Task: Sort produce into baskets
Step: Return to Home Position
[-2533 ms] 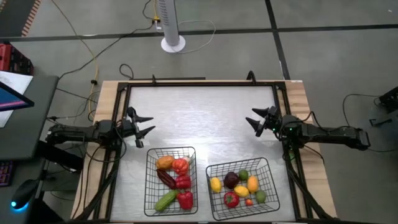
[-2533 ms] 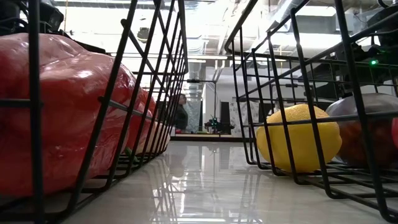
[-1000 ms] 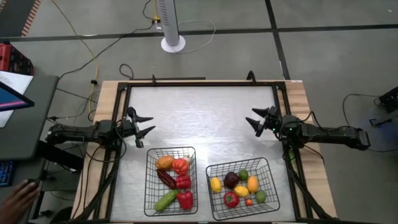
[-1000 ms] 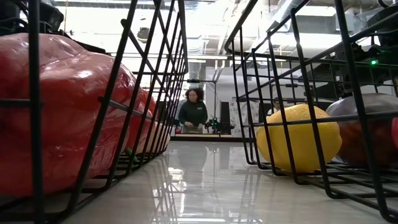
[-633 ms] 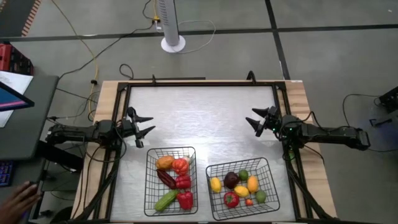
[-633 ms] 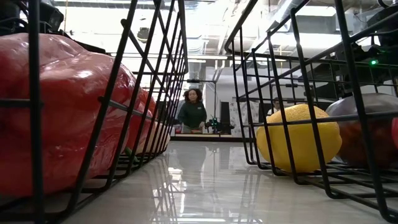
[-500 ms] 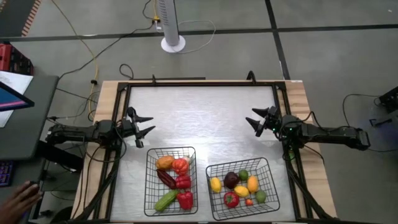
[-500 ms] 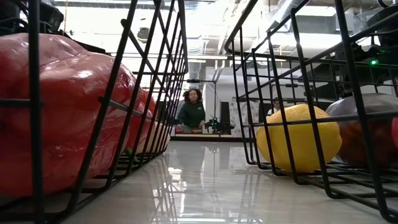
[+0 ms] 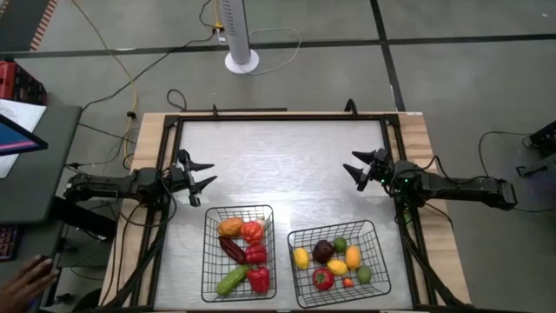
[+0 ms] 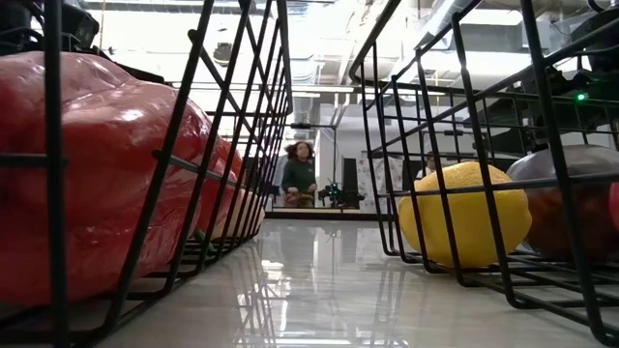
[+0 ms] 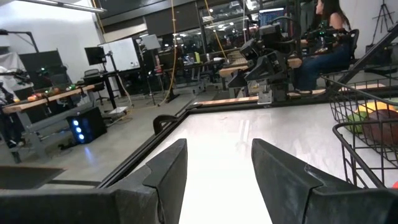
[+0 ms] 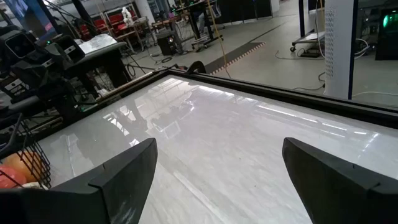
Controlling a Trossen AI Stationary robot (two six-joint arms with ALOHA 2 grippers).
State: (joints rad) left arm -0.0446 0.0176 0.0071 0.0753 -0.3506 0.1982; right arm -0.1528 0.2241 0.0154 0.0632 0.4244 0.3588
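Two black wire baskets stand on the table near its front edge. The left basket [image 9: 239, 253] holds an orange piece, red peppers [image 9: 258, 278], a dark purple piece and a green cucumber [image 9: 231, 280]. The right basket [image 9: 339, 263] holds a lemon [image 9: 301, 257], limes, an orange, a dark purple piece [image 9: 322, 251] and red pieces. In the low view a red pepper [image 10: 87, 174] and the lemon [image 10: 464, 215] lie on the basket floors. My left gripper [image 9: 212, 174] hovers open at the table's left side, and my right gripper [image 9: 351, 163] hovers open at the right; neither has anything between its fingers.
A black frame rail [image 9: 282, 116] runs round the table top. The bare table top [image 9: 282, 165] stretches between the two grippers and on to the far edge. A white stand [image 9: 241, 59] is on the floor beyond it. A person's hand [image 9: 26, 276] shows off the table's near left.
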